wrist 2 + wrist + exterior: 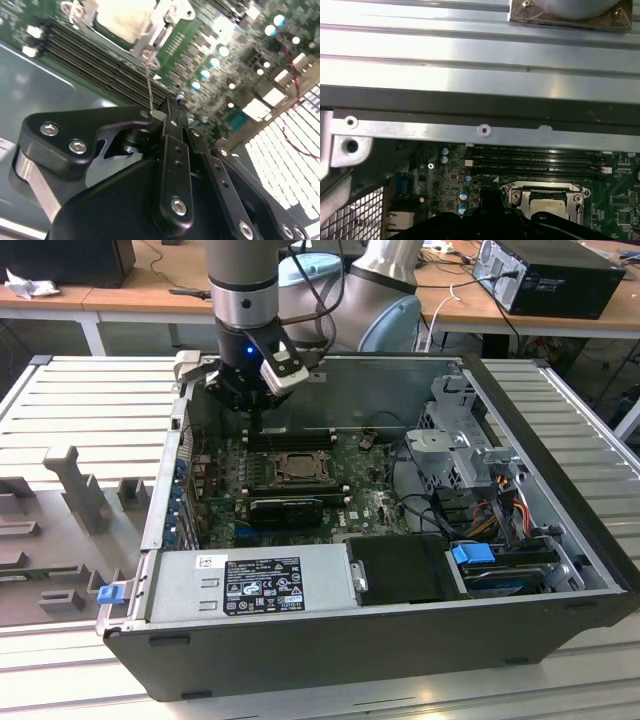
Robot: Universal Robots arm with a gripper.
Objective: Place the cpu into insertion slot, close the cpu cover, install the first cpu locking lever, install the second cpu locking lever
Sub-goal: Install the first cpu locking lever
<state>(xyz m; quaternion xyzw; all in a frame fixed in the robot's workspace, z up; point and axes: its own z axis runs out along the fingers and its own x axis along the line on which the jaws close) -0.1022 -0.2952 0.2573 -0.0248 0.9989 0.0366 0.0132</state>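
Black hand [171,106], pinched fully closed, tip touching the thin wire locking lever [149,82] beside the cpu cover [167,22].

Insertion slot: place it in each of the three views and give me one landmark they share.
Exterior view: the insertion slot sits mid-board, just under the gripper.
Second wrist view: the insertion slot lies beyond the gripper, past the memory slots.
First wrist view: the insertion slot lies right beside the memory slots.
Shared landmark: the long black memory slots along one side of it.
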